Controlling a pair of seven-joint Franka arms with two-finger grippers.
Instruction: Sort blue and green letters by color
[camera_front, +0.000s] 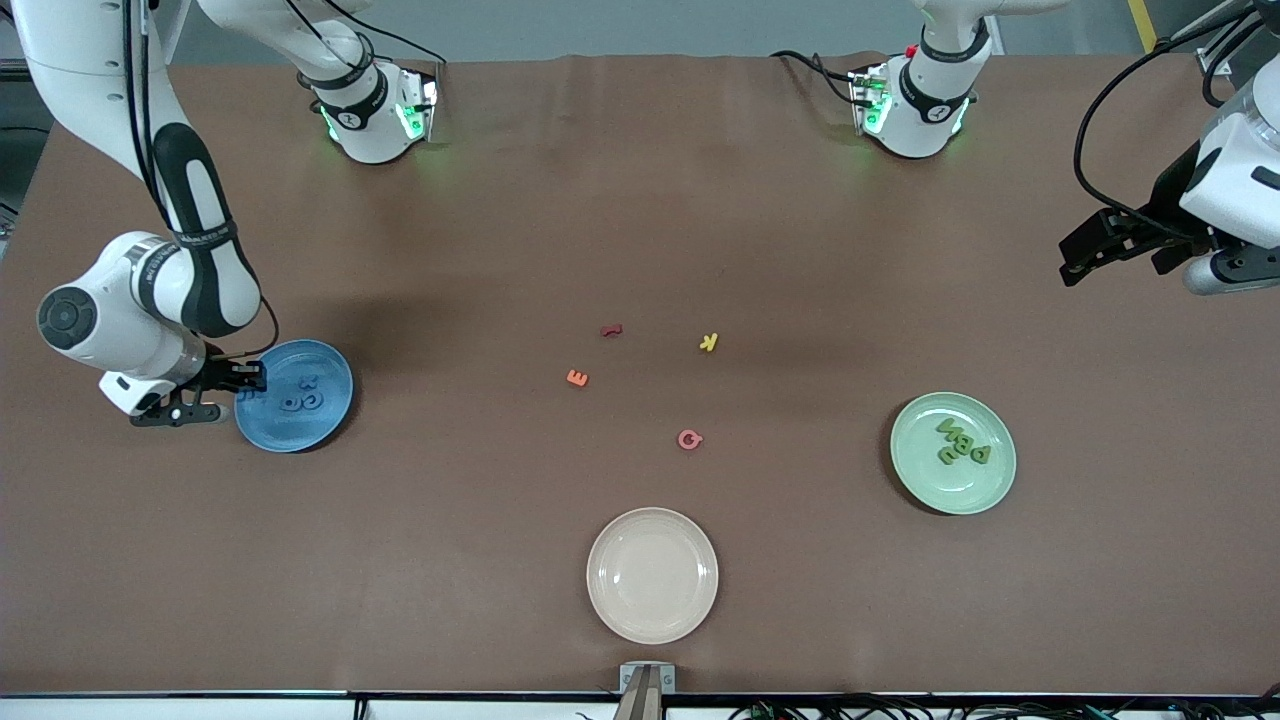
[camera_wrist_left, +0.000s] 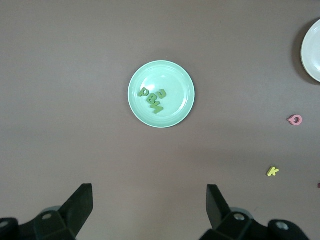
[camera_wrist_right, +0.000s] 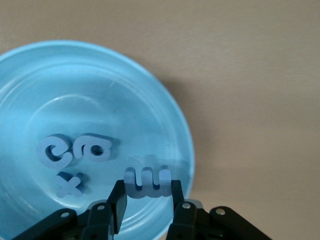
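The right gripper (camera_wrist_right: 148, 199) pinches a blue letter (camera_wrist_right: 148, 181) over the blue plate (camera_front: 335, 410); release low, clear of the rim, while the left gripper (camera_wrist_left: 149, 206) waits wide.

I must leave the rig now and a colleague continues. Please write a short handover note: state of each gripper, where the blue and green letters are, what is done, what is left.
Right gripper: shut on the fourth blue letter, over the blue plate.
Left gripper: open, empty, waiting high over the left arm's end of the table.
Blue: three blue letters already lie in the blue plate.
Green: four green letters lie in the green plate.
Done: green sorted; blue nearly.
Left: release the held letter into the blue plate. The red, orange, pink and yellow letters at mid-table and the beige plate are not part of this job.
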